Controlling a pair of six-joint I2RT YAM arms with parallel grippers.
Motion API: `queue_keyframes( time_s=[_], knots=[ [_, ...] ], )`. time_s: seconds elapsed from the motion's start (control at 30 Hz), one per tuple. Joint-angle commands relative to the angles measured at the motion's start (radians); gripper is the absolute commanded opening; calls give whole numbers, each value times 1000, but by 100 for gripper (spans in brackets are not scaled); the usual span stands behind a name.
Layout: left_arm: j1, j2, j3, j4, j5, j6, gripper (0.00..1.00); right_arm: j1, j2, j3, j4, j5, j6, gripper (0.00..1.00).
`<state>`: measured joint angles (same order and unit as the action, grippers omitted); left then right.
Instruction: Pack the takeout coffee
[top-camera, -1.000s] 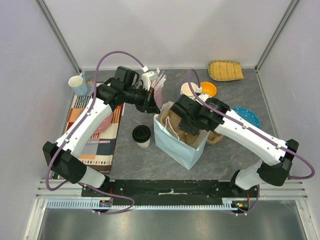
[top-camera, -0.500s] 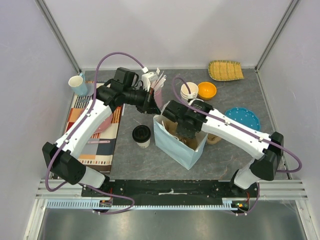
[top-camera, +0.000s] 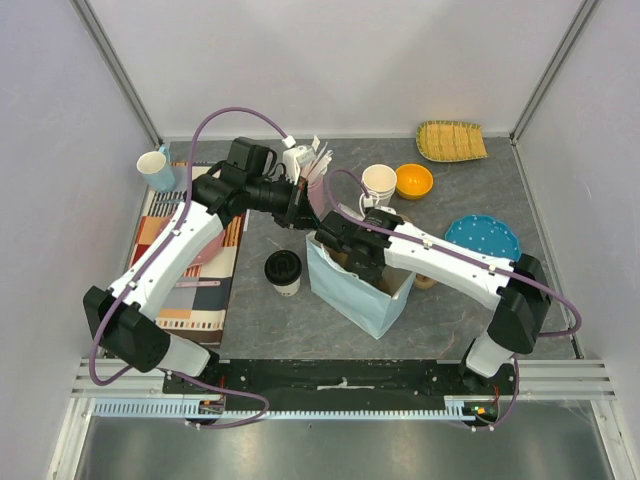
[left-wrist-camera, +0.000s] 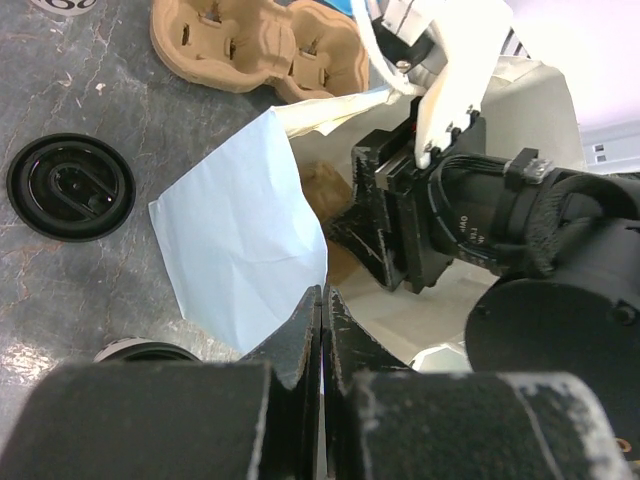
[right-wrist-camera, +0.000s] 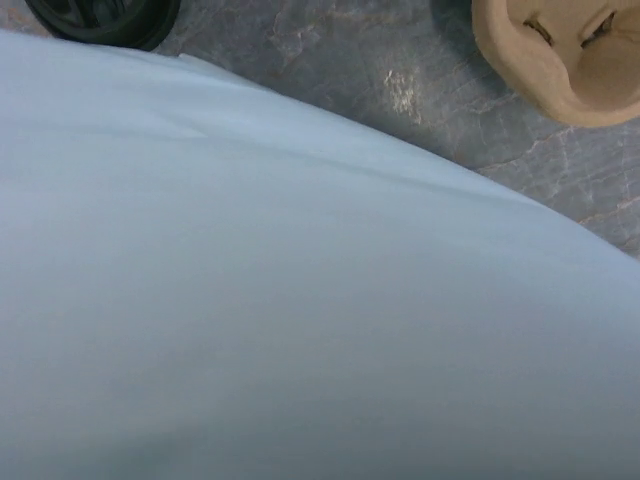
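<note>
The takeout coffee (top-camera: 283, 270), a small white cup with a black lid (left-wrist-camera: 70, 187), stands on the table just left of the pale blue paper bag (top-camera: 352, 298). My left gripper (top-camera: 305, 217) is at the bag's far left corner, its jaws (left-wrist-camera: 322, 300) pressed together on the bag's rim. My right gripper (top-camera: 352, 254) reaches down into the open bag; in the left wrist view its black body (left-wrist-camera: 400, 235) fills the mouth. The bag's blue wall (right-wrist-camera: 300, 300) hides its fingers in the right wrist view.
A brown cardboard cup carrier (top-camera: 430, 277) (left-wrist-camera: 250, 45) (right-wrist-camera: 560, 60) lies right of the bag. Behind stand stacked white cups (top-camera: 378, 183), an orange bowl (top-camera: 414, 180), a blue plate (top-camera: 485, 235), a woven tray (top-camera: 452, 140) and a light blue mug (top-camera: 155, 168). A striped mat (top-camera: 190, 285) lies left.
My right arm has lowered its gripper further into the bag. The left arm and the coffee have stayed put.
</note>
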<state>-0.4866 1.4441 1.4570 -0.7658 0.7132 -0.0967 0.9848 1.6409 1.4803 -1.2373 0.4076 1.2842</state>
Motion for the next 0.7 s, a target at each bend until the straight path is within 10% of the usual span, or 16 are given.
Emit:
queue_keyframes(
  time_s=[0.0,0.67],
  knots=[
    [-7,-24,-27,26,14,-44,2,5,31,-20,61,63,-22,39],
    [-9,-4,-17,26,9,-38,2,5,63,-118,137,53,-31,58]
  ],
)
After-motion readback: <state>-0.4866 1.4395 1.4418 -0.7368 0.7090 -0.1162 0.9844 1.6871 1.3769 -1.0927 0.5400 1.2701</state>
